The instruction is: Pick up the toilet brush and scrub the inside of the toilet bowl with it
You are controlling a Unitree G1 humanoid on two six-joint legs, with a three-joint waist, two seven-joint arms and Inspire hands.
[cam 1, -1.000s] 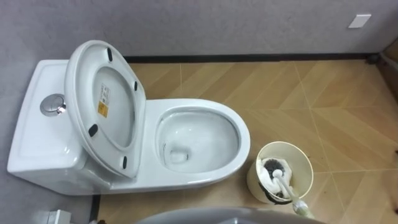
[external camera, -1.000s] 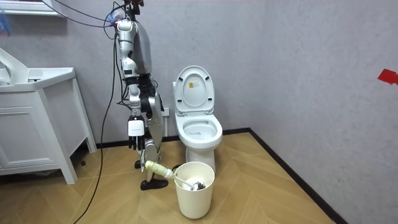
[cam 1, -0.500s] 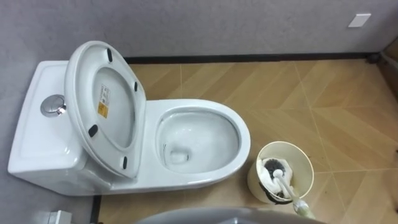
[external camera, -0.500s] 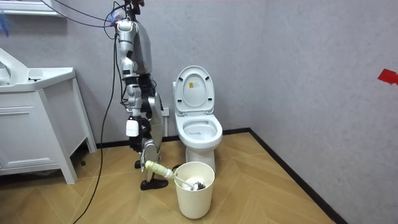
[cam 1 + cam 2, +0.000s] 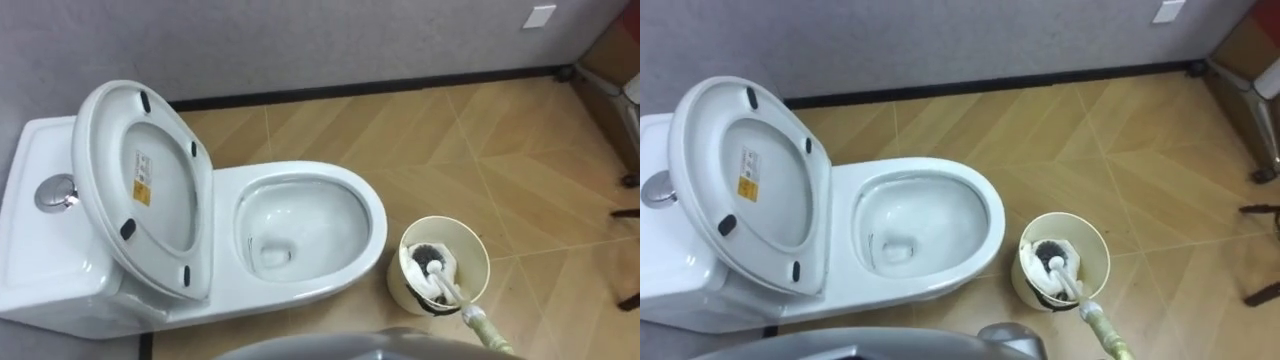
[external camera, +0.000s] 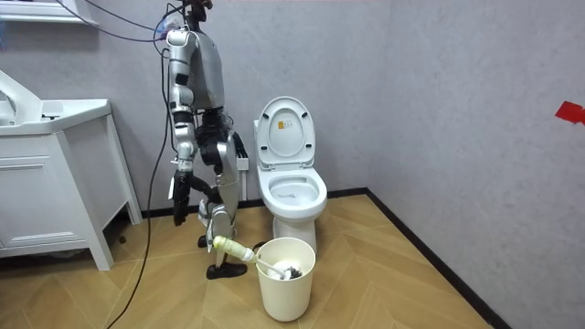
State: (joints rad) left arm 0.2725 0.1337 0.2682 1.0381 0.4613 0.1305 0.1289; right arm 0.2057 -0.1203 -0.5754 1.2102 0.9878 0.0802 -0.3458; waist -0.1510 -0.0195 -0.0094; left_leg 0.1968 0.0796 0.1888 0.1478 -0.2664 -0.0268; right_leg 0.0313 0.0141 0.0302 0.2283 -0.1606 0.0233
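One glossy white ceramic toilet (image 5: 300, 290) sits at the left of the left eye view, its oval lid (image 5: 150, 190) raised against the tank. At lower right, a round cream bucket (image 5: 472, 248) holds the toilet brush (image 5: 443, 288), dark bristly head down, pale handle slanting out toward the bottom edge. In the room view's left half the robot's right hand (image 6: 179, 199) hangs beside its thigh, well apart from the brush; how open it is cannot be told.

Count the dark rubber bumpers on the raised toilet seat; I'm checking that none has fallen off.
4, all on the raised seat: top bumper, right bumper, left bumper and bottom bumper. None looks hidden.
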